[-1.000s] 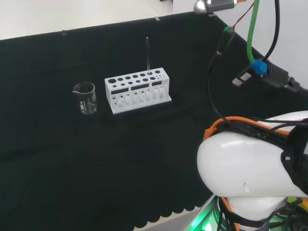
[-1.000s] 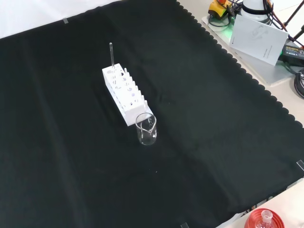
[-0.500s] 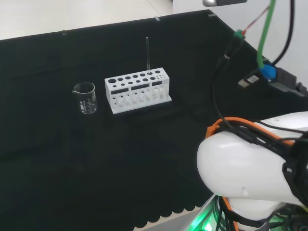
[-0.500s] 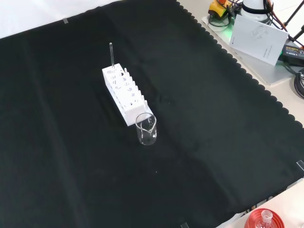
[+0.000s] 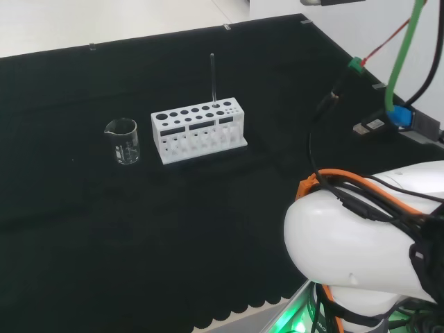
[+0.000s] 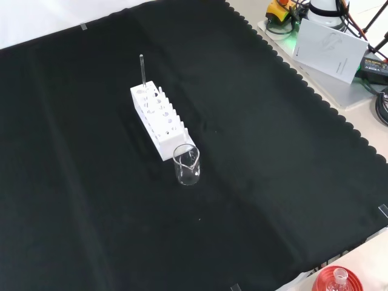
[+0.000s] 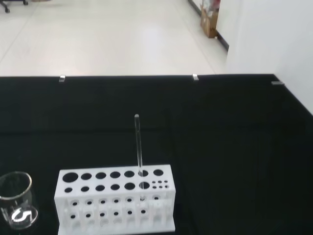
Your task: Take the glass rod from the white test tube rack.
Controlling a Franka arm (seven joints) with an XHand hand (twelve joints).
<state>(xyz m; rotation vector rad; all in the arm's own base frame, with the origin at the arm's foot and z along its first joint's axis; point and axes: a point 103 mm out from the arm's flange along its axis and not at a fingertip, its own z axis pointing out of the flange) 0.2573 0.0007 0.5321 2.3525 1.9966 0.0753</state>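
Wrist view looks out from the hand's own station, with the white test tube rack [image 7: 116, 200] nearest before it and standing on the black cloth [image 7: 234, 147]. No finger shows, so whether the hand is wide, narrow or holding something I cannot tell. The glass rod [image 7: 139, 152] stands upright in a hole of the rack's far row, toward the end that carries the cluster of small holes, and rises well above the rack's top. A clear glass beaker [image 7: 17, 200] stands just beside the rack's other end, apart from it.

Head view has the arm's white link [image 5: 361, 257] closest, with orange and black cables over it, and beyond it the rack [image 5: 198, 129] with the rod [image 5: 214, 78] upright near its right end and the beaker [image 5: 123, 141] to its left.

Front view shows the beaker [image 6: 187, 164] close to the near end of the rack [image 6: 159, 120], and the rod [image 6: 143, 71] upright at the far end.
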